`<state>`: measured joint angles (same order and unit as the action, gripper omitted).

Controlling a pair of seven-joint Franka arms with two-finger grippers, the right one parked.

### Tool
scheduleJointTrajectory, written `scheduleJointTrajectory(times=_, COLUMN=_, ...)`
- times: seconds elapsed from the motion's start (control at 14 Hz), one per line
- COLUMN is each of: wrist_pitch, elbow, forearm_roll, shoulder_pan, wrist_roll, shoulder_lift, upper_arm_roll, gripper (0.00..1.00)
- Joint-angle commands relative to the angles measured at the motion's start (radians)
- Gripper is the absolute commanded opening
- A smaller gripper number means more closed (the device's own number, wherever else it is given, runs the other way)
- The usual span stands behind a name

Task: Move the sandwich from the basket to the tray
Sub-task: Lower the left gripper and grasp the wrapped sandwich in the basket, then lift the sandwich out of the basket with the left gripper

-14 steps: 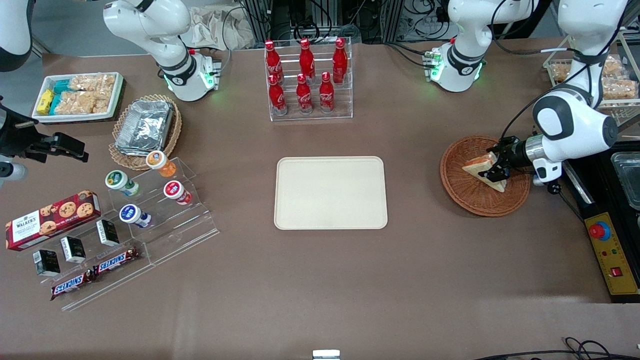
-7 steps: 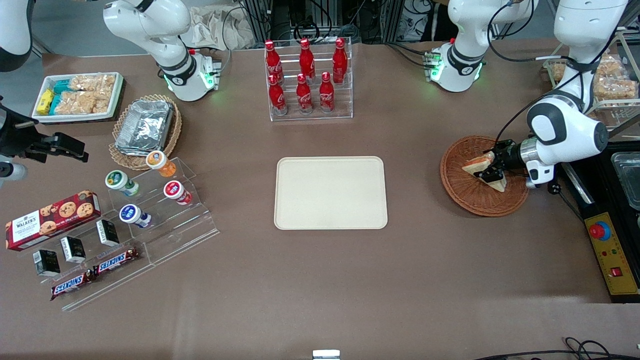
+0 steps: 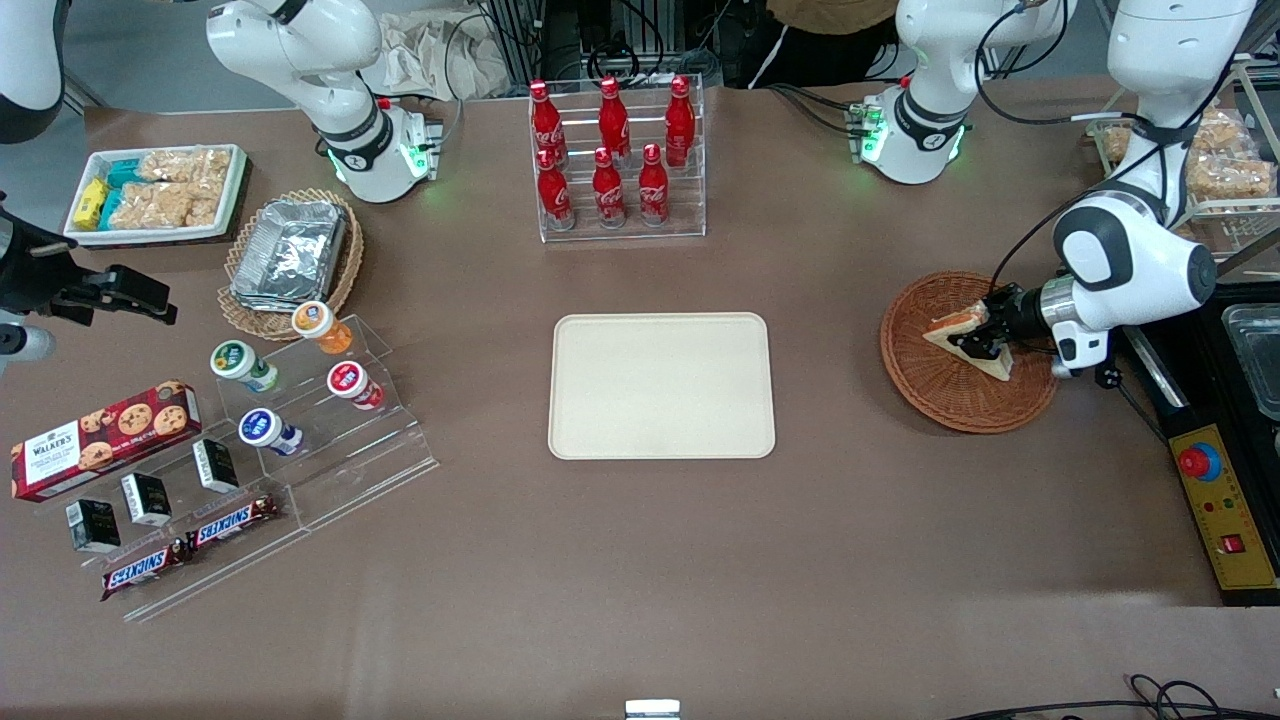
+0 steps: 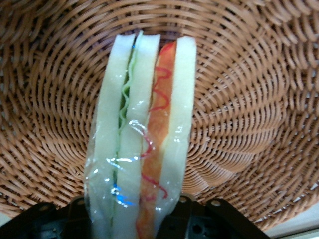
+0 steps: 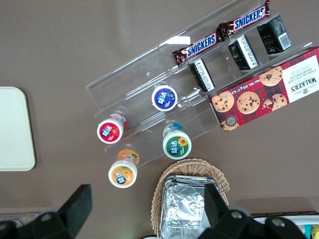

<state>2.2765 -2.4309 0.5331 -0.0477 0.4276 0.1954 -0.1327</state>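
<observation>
Left gripper (image 3: 985,338) sits low over the wicker basket (image 3: 940,395), jaws closed onto the wrapped sandwich (image 3: 962,336). Wrist view: sandwich (image 4: 142,149) stands on edge, layers (lettuce one side, orange-red filling the other) running straight into the jaws, so the fingers squeeze across the bread faces, not the fillings' edge — likely to keep the wedge from splaying. Basket weave (image 4: 249,99) shows close under it; whether it has cleared the basket floor I cannot tell. Cream tray (image 3: 661,385) bare, well apart toward table centre. Judged stage: grasp made, lift and carry outstanding.
</observation>
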Motion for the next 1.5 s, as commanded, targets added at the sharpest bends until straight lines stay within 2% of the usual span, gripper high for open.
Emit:
scheduleJointTrajectory(times=0.0, wrist_pitch=-0.041, elbow=0.018, forearm_roll=0.005, shoulder_pan=0.009, wrist_roll=-0.006, shoulder_lift=-0.048, upper_arm_roll=0.002, gripper=0.32)
scheduleJointTrajectory(times=0.14, wrist_pitch=-0.112, elbow=0.036, forearm_roll=-0.013, shoulder_pan=0.008, wrist_roll=-0.006, shoulder_lift=-0.091, upper_arm_roll=-0.001, gripper=0.32)
scheduleJointTrajectory(times=0.43, wrist_pitch=-0.253, elbow=0.107, forearm_roll=-0.138, shoulder_pan=0.005, wrist_roll=0.052, shoulder_lift=-0.165, upper_arm_roll=-0.001, gripper=0.32)
scheduleJointTrajectory(times=0.57, wrist_pitch=-0.387, elbow=0.206, forearm_roll=-0.211, shoulder_pan=0.005, wrist_roll=0.092, shoulder_lift=-0.177, upper_arm_roll=-0.001, gripper=0.32)
scheduleJointTrajectory(times=0.86, wrist_pitch=-0.676, elbow=0.455, forearm_roll=-0.291, shoulder_pan=0.011, wrist_roll=0.099, shoulder_lift=-0.171, upper_arm_roll=0.004, gripper=0.32)
scheduleJointTrajectory(times=1.14, wrist_pitch=-0.845, elbow=0.637, forearm_roll=-0.301, shoulder_pan=0.017, wrist_roll=0.089, shoulder_lift=-0.162, upper_arm_roll=0.056, gripper=0.32)
scheduleJointTrajectory(times=1.43, wrist_pitch=-0.881, elbow=0.681, forearm_roll=-0.301, shoulder_pan=0.017, wrist_roll=0.091, shoulder_lift=-0.162, upper_arm_roll=0.192, gripper=0.32)
